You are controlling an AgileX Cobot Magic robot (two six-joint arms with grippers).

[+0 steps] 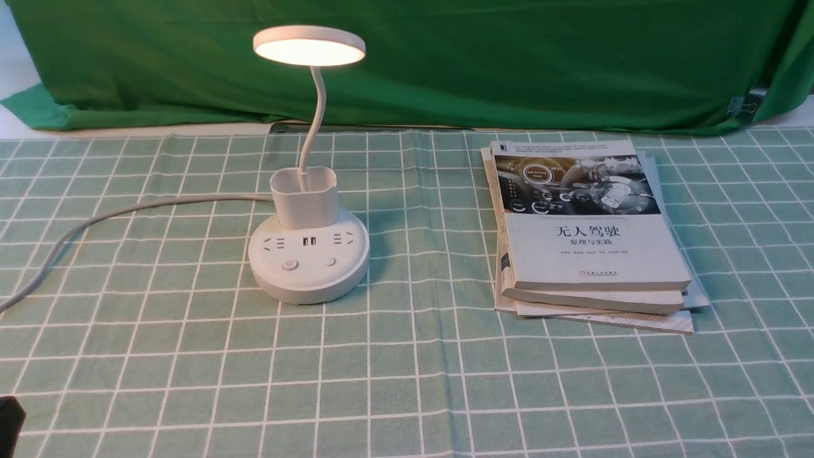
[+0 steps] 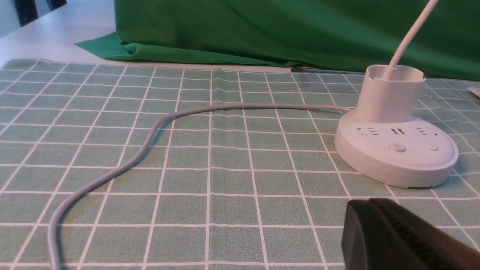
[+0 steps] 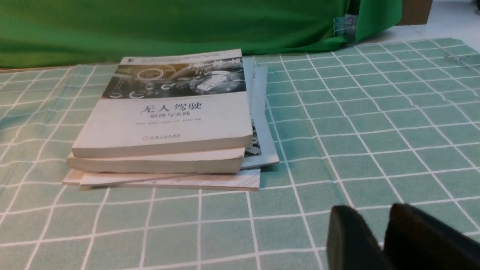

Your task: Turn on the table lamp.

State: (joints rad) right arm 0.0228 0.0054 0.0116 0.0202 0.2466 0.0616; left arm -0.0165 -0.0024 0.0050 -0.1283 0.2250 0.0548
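The white table lamp (image 1: 308,267) stands left of centre on the checked cloth. Its round disc head (image 1: 309,46) glows bright on top of the thin curved neck, which rises out of a small cup holder (image 1: 304,197). Two buttons (image 1: 290,264) sit on the front of the round base below the sockets. In the left wrist view the lamp base (image 2: 397,165) lies a short way beyond my left gripper (image 2: 369,204), which is shut and empty and touches nothing. My right gripper (image 3: 373,210) hovers low over bare cloth, open by a narrow gap with nothing in it, near the books and far from the lamp.
A stack of books (image 1: 591,235) lies right of the lamp, seen also as the books (image 3: 168,123) in the right wrist view. The lamp's grey cord (image 1: 127,213) trails left across the cloth. A green backdrop (image 1: 509,63) hangs behind the table.
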